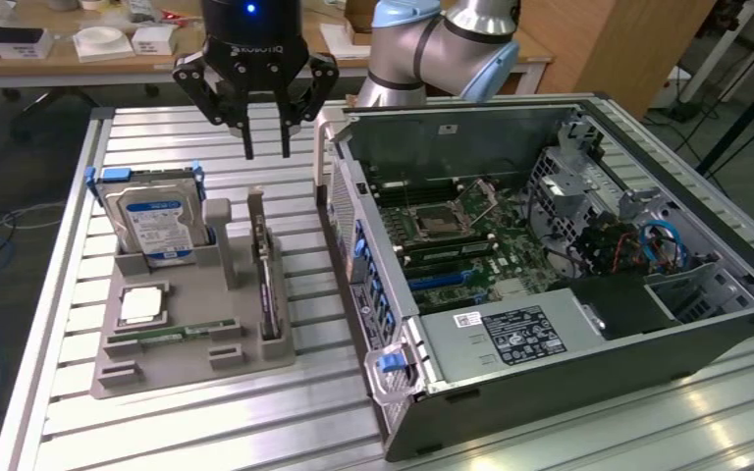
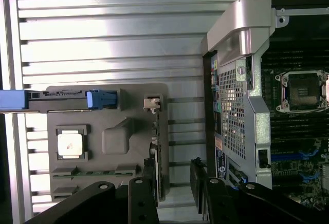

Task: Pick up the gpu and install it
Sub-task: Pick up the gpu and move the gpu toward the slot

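Gpu [image 1: 263, 275]: thin dark card with a silver bracket at one end. We see it standing on edge in the gray holder [image 1: 181, 378], beside the open case [image 1: 509, 417].
Hand [image 1: 267, 147]: fingers spread wide, empty, above the gpu.
Count: we count one gpu, one hard drive [image 1: 154, 221], one processor [image 1: 141, 306], one memory stick [image 1: 168, 336].

robotics lab: slotted aluminium table [image 1: 220, 432], open pc case [image 1: 509, 402], cluttered wooden bench [image 1: 89, 69] behind

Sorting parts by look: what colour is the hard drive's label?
Blue and white, on the hard drive; the exterior view shows it best.
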Action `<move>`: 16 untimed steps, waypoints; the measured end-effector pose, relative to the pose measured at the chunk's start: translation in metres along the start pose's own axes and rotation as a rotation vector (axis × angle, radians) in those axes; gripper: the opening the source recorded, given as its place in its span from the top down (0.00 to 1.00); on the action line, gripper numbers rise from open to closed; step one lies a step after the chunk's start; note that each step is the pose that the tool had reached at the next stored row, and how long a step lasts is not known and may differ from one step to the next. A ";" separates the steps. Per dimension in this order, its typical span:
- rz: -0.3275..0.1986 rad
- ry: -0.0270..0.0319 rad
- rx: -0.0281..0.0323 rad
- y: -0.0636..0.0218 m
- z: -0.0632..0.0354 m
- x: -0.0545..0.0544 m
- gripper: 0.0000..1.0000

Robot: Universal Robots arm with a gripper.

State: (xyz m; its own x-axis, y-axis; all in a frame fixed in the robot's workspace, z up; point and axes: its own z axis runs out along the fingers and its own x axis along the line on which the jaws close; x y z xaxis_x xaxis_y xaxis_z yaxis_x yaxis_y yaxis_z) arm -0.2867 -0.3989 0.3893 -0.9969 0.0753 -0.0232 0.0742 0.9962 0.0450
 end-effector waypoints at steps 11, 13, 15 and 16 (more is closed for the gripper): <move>0.000 -0.0001 -0.0001 -0.0031 0.0038 0.002 0.59; 0.000 -0.0001 -0.0001 -0.0058 0.0054 0.002 0.59; 0.000 -0.0001 -0.0001 -0.0093 0.0066 0.002 0.59; 0.000 -0.0001 -0.0001 -0.0116 0.0071 0.002 0.59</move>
State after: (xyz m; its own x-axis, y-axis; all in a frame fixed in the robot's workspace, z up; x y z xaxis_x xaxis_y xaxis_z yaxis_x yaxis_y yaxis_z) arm -0.2895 -0.4100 0.3817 -0.9969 0.0753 -0.0233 0.0742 0.9962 0.0450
